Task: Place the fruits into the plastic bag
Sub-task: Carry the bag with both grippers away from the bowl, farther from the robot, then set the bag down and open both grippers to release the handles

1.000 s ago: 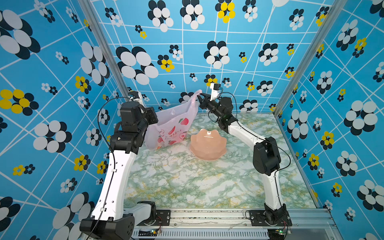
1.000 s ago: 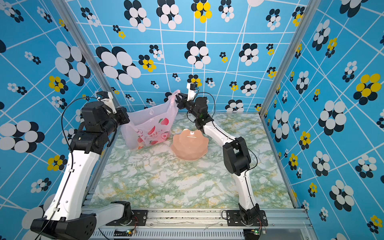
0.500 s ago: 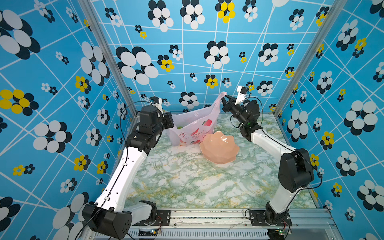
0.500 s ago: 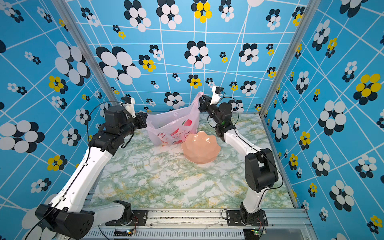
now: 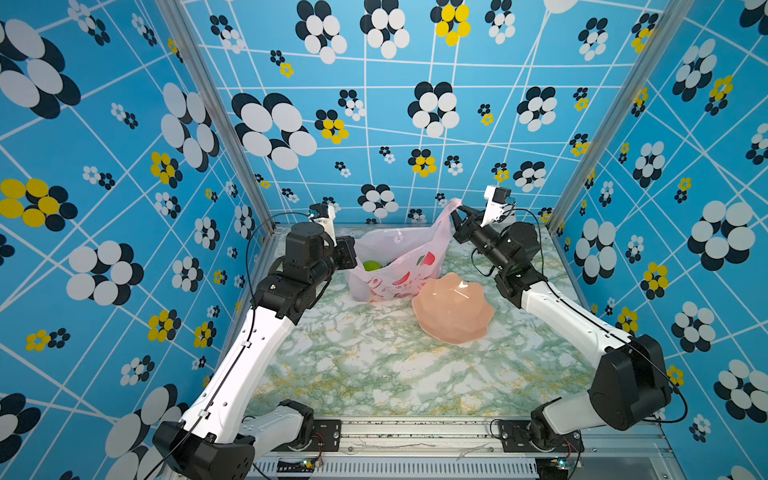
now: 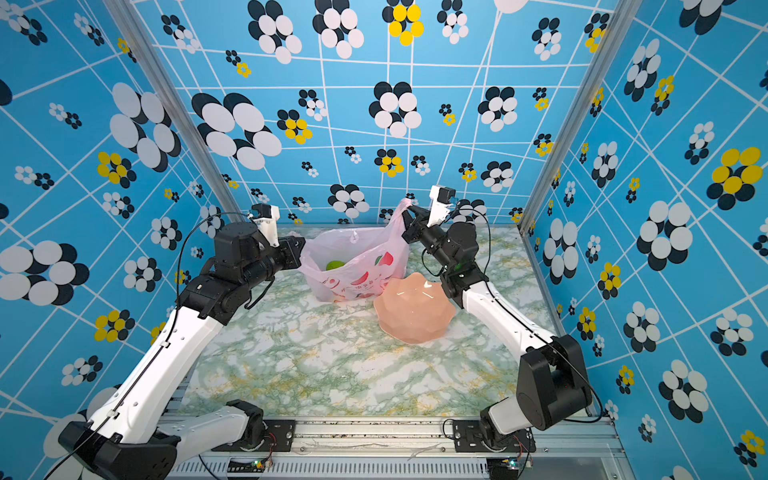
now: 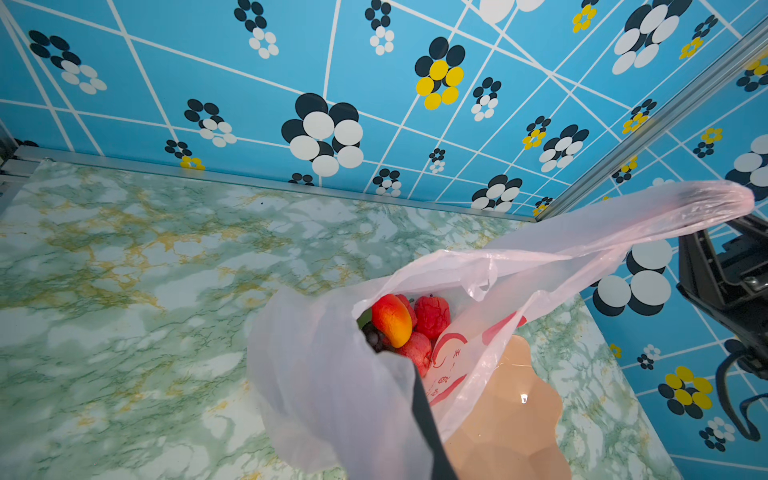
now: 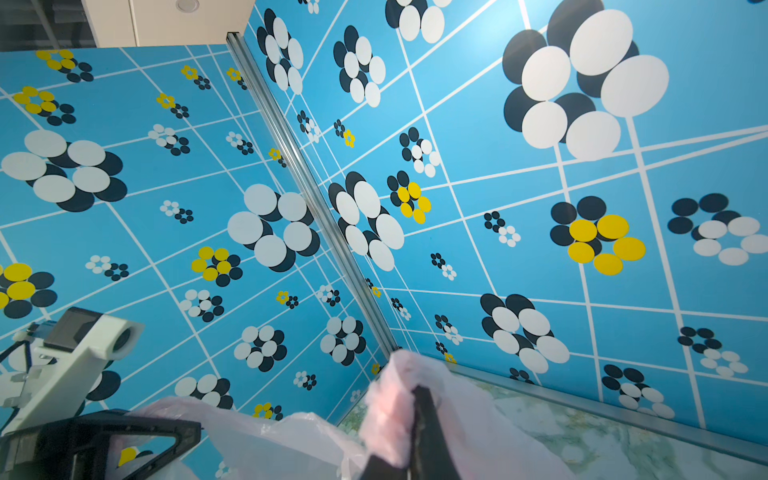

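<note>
Rightward is where things have gone in the last second. The thin, translucent pale-pink plastic bag (image 5: 399,266) printed with red fruit pictures, and the two arms stretching it, now sit at the middle rear of the green-and-white marbled desk (image 5: 374,365) instead of its left rear. The peach-pink scalloped bowl (image 5: 453,307) has slid right with them.

In both top views the white left arm (image 5: 257,353) and white right arm (image 5: 569,320) rise from the near edge and lean in toward the back. Beyond them the bowl lies tilted on the desk, touching the front right side of the bag (image 6: 357,270).

The bag rests on the desk with its mouth held wide. The left jaws are closed on the rim at its left side. In the left wrist view the film drapes against one dark finger (image 7: 424,415).

Inside the bag lie the fruits:
- a yellow-orange-red mango-like fruit (image 7: 392,320)
- a bumpy red fruit (image 7: 432,316)
- a second red fruit (image 7: 415,353)
- a dark purple grape bunch (image 7: 376,338), partly hidden
- a round green fruit (image 5: 371,265), which shows in both top views

Farther back and higher, the right jaws are clamped on the bag's right handle (image 5: 453,205), drawing it up taut. Pink film bunches around a dark finger (image 8: 424,415) in the right wrist view.

Behind everything stand the blue walls (image 5: 374,124) with black, white and yellow flower prints.
</note>
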